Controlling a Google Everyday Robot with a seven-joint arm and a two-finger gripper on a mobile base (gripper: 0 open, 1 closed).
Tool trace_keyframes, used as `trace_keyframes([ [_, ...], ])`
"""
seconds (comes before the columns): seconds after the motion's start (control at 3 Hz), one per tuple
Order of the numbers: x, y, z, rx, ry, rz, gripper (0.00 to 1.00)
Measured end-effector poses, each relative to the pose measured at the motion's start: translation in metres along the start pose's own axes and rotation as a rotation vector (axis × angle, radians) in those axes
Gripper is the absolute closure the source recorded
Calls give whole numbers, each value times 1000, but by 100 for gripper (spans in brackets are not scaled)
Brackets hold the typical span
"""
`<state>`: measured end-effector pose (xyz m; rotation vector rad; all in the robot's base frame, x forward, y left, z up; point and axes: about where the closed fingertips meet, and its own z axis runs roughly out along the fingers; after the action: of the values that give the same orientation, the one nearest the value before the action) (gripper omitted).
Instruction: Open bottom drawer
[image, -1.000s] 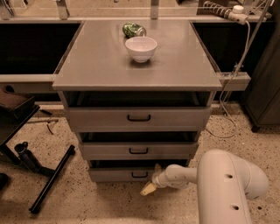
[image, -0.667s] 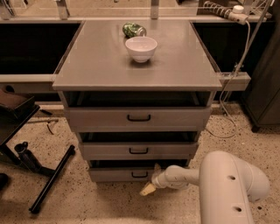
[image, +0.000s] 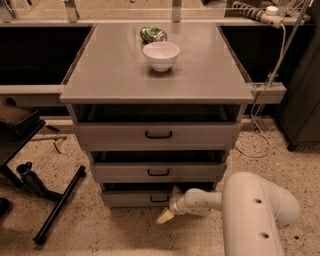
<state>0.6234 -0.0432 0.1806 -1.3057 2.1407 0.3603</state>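
The bottom drawer (image: 130, 198) is the lowest, narrowest grey front of the cabinet, with a small black bar handle (image: 159, 199) at its centre. It stands slightly pulled out, like the two drawers above it. My gripper (image: 166, 214) reaches in from the lower right on a white arm (image: 250, 210). It sits just below and in front of the bottom drawer's handle, near the floor. Both pale fingertips show.
A white bowl (image: 161, 55) and a green can (image: 152, 34) lie on the cabinet top (image: 115, 75). A black stand with legs (image: 50, 200) lies on the speckled floor at left. A white cable (image: 270, 80) hangs at right.
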Motion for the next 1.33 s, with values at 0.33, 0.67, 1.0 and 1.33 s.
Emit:
trace_keyframes([
  [0.33, 0, 0, 2, -4, 12, 7, 0],
  [0.67, 0, 5, 2, -22, 24, 20, 0],
  [1.0, 12, 19, -20, -73, 81, 84, 0],
  [1.33, 12, 19, -20, -73, 80, 83, 0],
])
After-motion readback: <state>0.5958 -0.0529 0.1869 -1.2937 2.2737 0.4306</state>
